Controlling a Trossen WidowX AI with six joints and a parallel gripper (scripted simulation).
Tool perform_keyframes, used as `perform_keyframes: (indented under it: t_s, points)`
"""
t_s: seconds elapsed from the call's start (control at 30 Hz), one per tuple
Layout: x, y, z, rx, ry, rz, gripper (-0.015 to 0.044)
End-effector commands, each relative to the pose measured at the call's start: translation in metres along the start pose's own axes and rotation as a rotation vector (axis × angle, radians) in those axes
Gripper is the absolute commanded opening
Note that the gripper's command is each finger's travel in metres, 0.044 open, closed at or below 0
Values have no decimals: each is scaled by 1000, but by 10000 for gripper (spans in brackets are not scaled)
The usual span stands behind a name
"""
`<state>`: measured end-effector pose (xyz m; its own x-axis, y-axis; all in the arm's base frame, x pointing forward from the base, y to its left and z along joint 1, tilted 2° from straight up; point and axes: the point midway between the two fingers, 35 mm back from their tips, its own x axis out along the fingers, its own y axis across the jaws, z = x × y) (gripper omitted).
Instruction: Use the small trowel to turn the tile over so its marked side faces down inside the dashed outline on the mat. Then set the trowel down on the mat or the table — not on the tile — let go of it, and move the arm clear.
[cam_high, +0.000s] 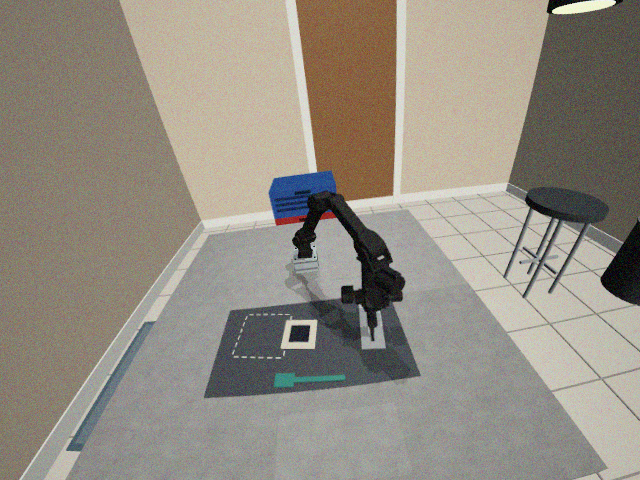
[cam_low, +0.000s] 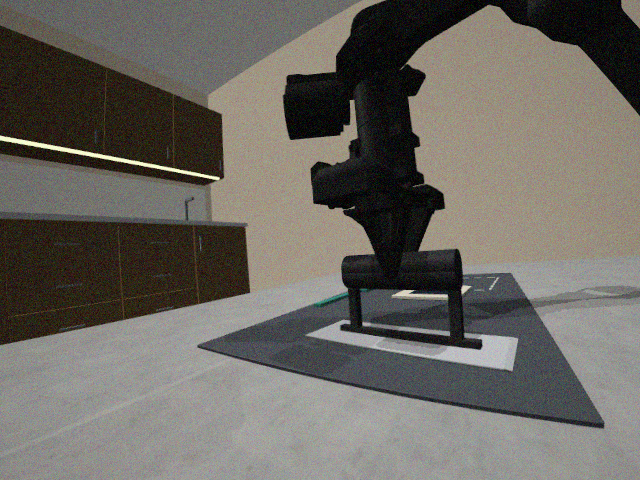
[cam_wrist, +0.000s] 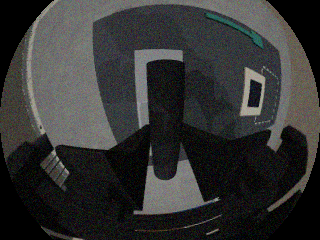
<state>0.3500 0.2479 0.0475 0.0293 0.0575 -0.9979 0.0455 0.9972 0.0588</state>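
The small trowel (cam_high: 379, 339) (cam_low: 356, 271) (cam_wrist: 166, 80) has a pale flat blade and a black round handle on two posts. It stands on the right part of the dark mat (cam_high: 222, 382) (cam_low: 558, 400) (cam_wrist: 110, 60), blade down. My gripper (cam_high: 372, 322) (cam_low: 400, 267) (cam_wrist: 164, 127) points down with a finger on each side of the handle, near its middle, and is shut on it. The tile (cam_high: 299, 333) (cam_low: 423, 296) (cam_wrist: 255, 93) lies flat, cream with a dark square facing up. It overlaps the right side of the dashed outline (cam_high: 268, 314), mostly outside it.
A teal flat tool (cam_high: 284, 380) (cam_low: 333, 298) (cam_wrist: 235, 26) lies along the mat's front edge, in front of the tile. A blue and red box (cam_high: 302, 193) stands behind the arm's base. A round stool (cam_high: 566, 204) stands off to the right.
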Motion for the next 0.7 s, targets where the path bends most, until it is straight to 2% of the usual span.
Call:
perform_keyframes:
  t_s: [0.0, 0.43, 0.67]
  points:
    - [1, -1, 0, 6, 1, -4, 130]
    - [1, -1, 0, 1, 1, -4, 130]
    - [1, -1, 0, -189, 2, -4, 130]
